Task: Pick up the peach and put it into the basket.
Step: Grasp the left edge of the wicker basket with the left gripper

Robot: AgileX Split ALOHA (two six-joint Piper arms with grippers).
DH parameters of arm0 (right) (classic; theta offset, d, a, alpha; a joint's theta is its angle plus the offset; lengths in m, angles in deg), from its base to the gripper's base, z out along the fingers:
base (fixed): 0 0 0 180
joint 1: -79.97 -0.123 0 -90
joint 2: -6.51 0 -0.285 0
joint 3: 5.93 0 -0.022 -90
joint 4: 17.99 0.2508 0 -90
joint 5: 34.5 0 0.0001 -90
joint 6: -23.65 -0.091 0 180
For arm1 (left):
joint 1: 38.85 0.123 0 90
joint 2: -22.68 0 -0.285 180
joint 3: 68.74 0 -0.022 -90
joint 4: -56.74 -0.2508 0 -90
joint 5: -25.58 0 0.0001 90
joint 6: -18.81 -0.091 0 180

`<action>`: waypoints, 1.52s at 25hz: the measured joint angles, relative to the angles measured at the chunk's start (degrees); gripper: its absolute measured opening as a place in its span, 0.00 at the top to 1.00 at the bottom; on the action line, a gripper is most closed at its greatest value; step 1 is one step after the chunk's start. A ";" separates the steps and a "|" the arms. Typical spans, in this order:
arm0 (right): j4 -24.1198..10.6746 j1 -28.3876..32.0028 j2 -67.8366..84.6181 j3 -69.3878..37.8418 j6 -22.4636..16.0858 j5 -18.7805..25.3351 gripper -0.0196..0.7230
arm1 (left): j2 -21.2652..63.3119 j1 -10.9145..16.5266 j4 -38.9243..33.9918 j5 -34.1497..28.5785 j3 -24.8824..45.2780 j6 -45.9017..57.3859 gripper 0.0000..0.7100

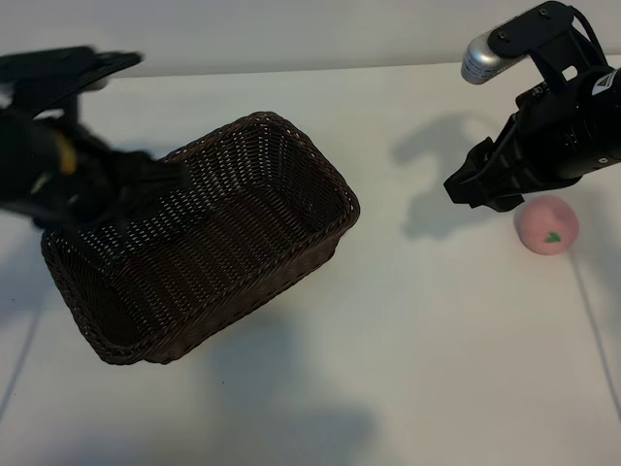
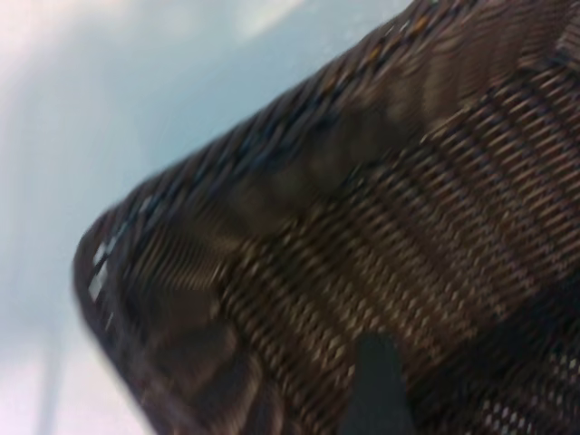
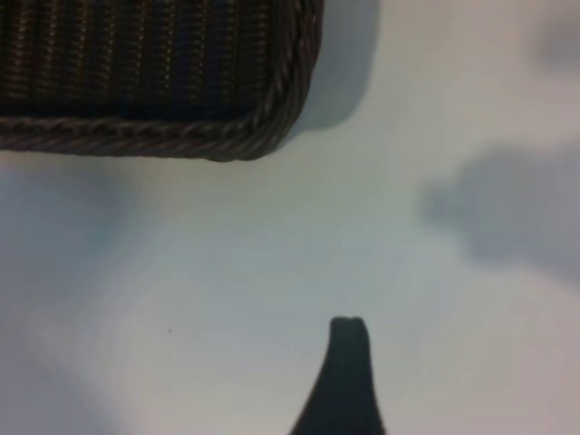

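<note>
My right gripper [image 1: 482, 189] hangs at the right of the exterior view, spread and empty, just up and to the left of the peach [image 1: 547, 225], which sits on the white counter [image 1: 417, 369] near the right edge of the frame, well apart from the basket [image 1: 291, 146] in the centre-left. My left gripper [image 1: 160, 184] is also spread and holding nothing, and it is blurred over the upper left part of the basket, inside its rim. From my right wrist view I see only a basket corner, bare counter and one fingertip [image 3: 348, 362]; the peach is not in that view at all, so I judge my gripper is not yet lined up on it. That is my first worry: closing in from this offset, a finger could clip the round fruit on its side and send it rolling toward the right edge of the counter. A ball shape also tends to squirt out if my fingers meet it off centre. My second worry is the left arm: low over the basket, it could catch the wicker and drag or tip it, and it may block the drop path when I bring the peach across. Both arms over one basket risks a collision.
</note>
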 joint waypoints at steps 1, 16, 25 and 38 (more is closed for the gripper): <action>0.00 0.00 0.00 0.00 0.00 0.15 0.17 | 1.79 0.00 -0.01 -0.36 1.21 1.02 0.23; 0.00 0.00 0.00 0.00 0.00 1.07 0.17 | 7.84 0.00 -10.23 1.62 16.93 23.25 0.23; 0.00 0.00 0.00 0.00 0.00 1.10 0.17 | 5.10 0.00 -10.47 2.32 17.00 26.80 0.23; 0.00 0.00 0.00 0.00 0.00 1.64 0.17 | 5.10 0.00 -13.82 -2.94 17.00 29.07 0.23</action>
